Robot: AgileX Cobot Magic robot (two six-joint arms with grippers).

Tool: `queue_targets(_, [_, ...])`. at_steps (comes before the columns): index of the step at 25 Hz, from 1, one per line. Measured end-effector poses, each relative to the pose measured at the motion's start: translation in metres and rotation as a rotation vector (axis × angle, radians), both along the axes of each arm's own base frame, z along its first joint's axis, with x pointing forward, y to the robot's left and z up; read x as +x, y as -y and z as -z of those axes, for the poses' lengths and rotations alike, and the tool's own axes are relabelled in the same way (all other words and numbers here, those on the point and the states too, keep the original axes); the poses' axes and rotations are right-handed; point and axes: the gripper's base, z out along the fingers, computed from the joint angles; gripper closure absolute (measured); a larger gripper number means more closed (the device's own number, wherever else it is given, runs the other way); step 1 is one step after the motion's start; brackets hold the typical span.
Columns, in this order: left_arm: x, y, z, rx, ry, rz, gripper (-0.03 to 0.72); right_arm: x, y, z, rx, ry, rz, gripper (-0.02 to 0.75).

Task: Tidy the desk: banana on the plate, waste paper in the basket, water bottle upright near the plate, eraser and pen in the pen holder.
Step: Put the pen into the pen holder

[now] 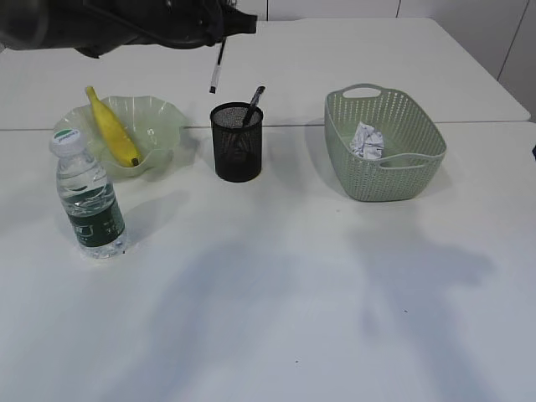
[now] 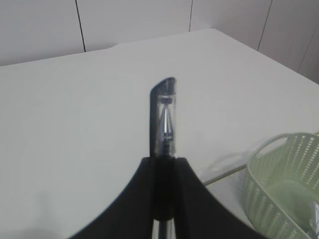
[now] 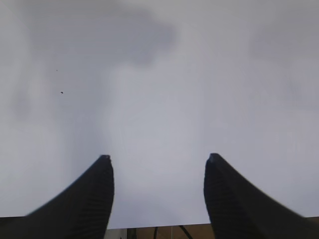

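Observation:
My left gripper (image 1: 223,37) is shut on a clear pen with a black cap (image 1: 216,71) and holds it hanging in the air just above and behind the black mesh pen holder (image 1: 237,142). In the left wrist view the pen (image 2: 164,117) sticks out from the shut jaws (image 2: 164,162). A dark pen (image 1: 253,104) stands in the holder. The banana (image 1: 113,127) lies on the green plate (image 1: 163,117). The water bottle (image 1: 88,197) stands upright in front of the plate. Crumpled paper (image 1: 367,141) lies in the green basket (image 1: 394,180). My right gripper (image 3: 158,159) is open and empty over bare table. No eraser shows.
The basket's rim also shows at the lower right of the left wrist view (image 2: 279,149). A seam between two white tables (image 1: 293,126) runs behind the holder. The table's edge lies just under the right gripper (image 3: 159,225).

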Motion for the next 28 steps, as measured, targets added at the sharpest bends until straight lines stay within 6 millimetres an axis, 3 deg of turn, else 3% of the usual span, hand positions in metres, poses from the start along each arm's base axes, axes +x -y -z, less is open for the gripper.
queue_targets(9, [0.008, 0.008, 0.035, 0.001, -0.028, -0.021, 0.648, 0.000, 0.000, 0.000, 0.000, -0.002, 0.000, 0.309])
queue_targets(28, [0.017, 0.010, 0.083, 0.007, -0.097, -0.049, 0.649, 0.000, 0.000, 0.000, 0.000, -0.002, 0.000, 0.309])
